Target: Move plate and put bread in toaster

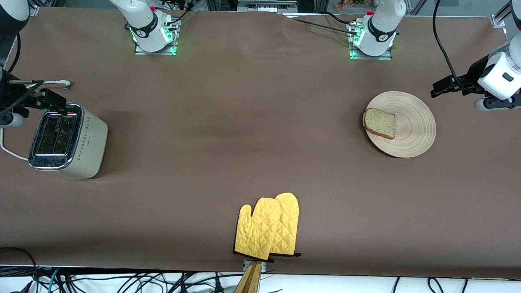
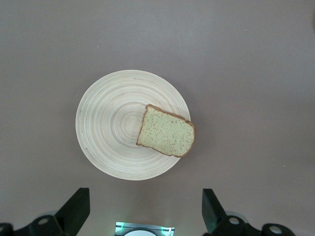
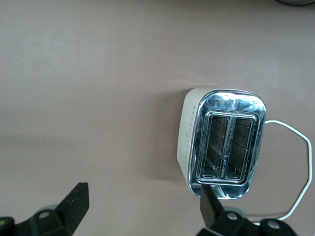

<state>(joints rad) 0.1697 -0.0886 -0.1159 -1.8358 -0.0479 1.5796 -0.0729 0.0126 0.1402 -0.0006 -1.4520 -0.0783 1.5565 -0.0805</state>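
Observation:
The round beige plate [image 1: 415, 130] lies toward the left arm's end of the table. The bread [image 1: 379, 123] lies flat on it, at the rim that faces the table's middle. Both show in the left wrist view, plate [image 2: 108, 128] and bread [image 2: 166, 132]. My left gripper [image 1: 441, 87] is open and empty, up in the air beside the plate [image 2: 143, 199]. The cream toaster [image 1: 67, 140] stands at the right arm's end with both slots empty [image 3: 224, 142]. My right gripper [image 1: 40, 95] is open and empty over the toaster's end nearer the robots [image 3: 142, 196].
Two yellow oven mitts [image 1: 268, 228] lie near the table's front edge, in the middle. The toaster's white cord [image 1: 8, 150] loops beside it [image 3: 300, 162], and its plug [image 1: 61, 84] lies on the table near the right gripper.

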